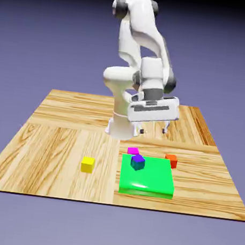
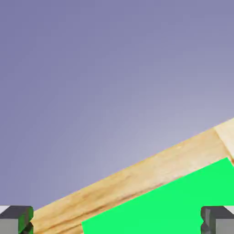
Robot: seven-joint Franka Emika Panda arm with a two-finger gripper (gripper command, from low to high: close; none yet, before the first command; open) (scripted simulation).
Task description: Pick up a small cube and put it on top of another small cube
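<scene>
No writing, brand or label is showing on anything in either view.

In the exterior view, a white arm is standing near the middle of a wooden table (image 1: 64,133), with its claw (image 1: 152,129) hanging in the air above the table, apart from everything on it. A flat green pad (image 1: 149,182) is lying on the table and serving here as the landmark. A blue-purple cube (image 1: 137,161) is sitting on the pad near its far edge. A magenta cube (image 1: 133,151) is sitting just behind the pad's far edge. The orange-red cube (image 1: 171,161) is resting on the table at the pad's far corner on the exterior view's right, just beside it. The yellow cube (image 1: 87,164) is resting on the table well apart from the pad, on the exterior view's left.

The hand view is showing none of the cubes. It is showing only the backdrop, a tilted strip of the table (image 2: 137,183), part of the pad (image 2: 173,205), and two grey fingertips (image 2: 16,219) at the bottom corners.

The claw is standing wide open, holding nothing and touching nothing.
</scene>
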